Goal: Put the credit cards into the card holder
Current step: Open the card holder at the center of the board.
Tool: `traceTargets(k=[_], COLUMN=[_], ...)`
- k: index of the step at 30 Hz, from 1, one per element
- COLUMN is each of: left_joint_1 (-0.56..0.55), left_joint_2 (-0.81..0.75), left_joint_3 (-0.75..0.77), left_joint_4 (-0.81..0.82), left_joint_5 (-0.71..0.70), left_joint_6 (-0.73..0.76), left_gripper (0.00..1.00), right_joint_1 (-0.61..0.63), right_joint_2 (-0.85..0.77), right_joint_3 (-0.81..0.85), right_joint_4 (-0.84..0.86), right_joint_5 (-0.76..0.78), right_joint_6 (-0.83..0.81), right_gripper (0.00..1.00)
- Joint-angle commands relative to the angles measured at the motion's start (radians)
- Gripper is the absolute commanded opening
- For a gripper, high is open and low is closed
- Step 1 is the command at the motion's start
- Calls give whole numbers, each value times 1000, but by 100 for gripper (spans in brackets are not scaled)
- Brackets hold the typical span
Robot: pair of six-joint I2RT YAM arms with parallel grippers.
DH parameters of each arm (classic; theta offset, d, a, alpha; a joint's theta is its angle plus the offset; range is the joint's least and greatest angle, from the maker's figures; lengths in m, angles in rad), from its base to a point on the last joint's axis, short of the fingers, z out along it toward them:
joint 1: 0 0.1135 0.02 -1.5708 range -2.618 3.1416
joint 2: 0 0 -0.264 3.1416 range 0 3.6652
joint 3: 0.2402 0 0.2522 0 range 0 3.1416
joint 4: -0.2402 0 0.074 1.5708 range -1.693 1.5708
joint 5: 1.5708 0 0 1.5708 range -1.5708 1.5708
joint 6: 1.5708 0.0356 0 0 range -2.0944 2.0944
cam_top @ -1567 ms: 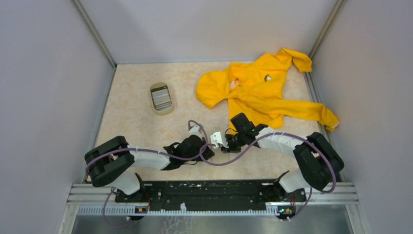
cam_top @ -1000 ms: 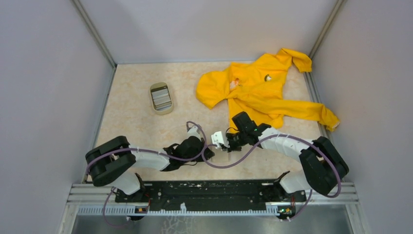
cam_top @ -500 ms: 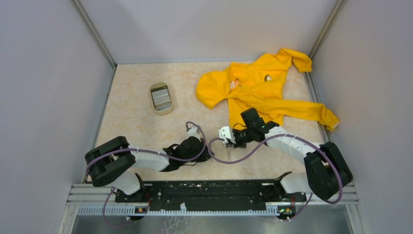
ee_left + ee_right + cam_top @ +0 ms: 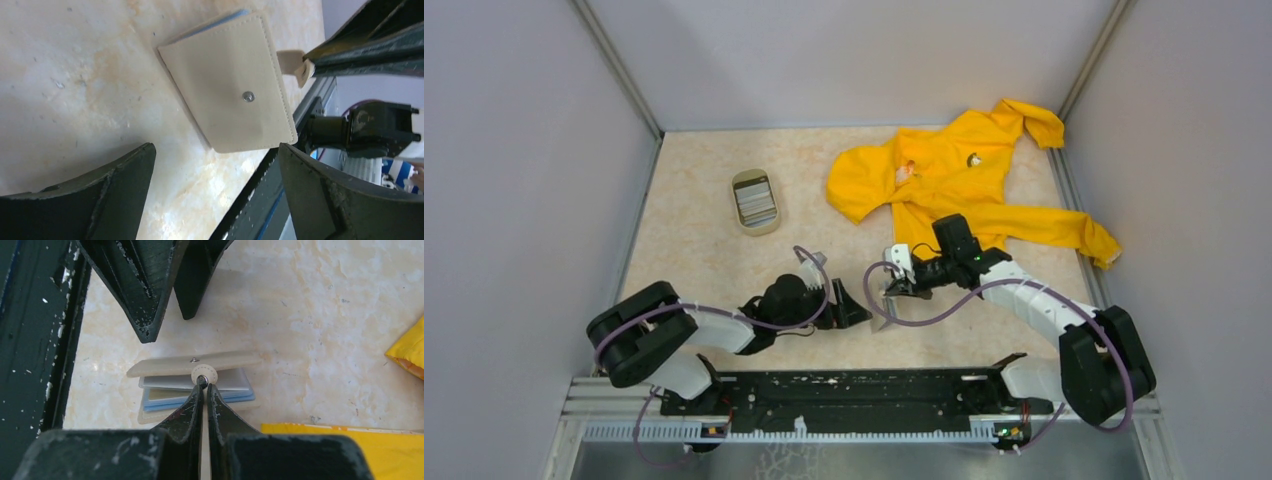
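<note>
Left wrist: stitched cream rectangular card holder point(image 4: 225, 75)

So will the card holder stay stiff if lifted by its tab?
Probably floppy: on the card holder the cover fans off the sleeves where the right gripper pinches its tab. Thin, so likely light and apt to slide.

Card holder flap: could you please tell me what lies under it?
Under the raised flap, edges of a pale sheet and a light blue card show; their faces are covered by it.
</note>
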Motion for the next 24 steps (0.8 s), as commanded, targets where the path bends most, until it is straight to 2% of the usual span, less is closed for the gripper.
traceTargets(k=[1, 12, 16, 19, 24], left_joint_1=[4, 4, 4, 4, 5], left_joint_2=[-35, -58, -54, -51, -66], left_joint_3=[-53, -51, 0, 36, 57], left_joint_4=[105, 89, -71, -205, -304], left_joint_5=[83, 83, 24, -37, -115], left_joint_6=[41, 51, 66, 77, 110], left_gripper=[98, 99, 98, 94, 87], right_joint_1=[-18, -23, -27, -31, -39], right_joint_2=[-44, -33, -37, -39, -40], right_joint_3=[9, 9, 10, 10, 10], right_joint_4=[54, 66, 65, 65, 55], right_joint_5=[-120, -106, -114, -115, -110], right_joint_6=[56, 80, 82, 81, 71], right_gripper=[0, 0, 0, 0, 0])
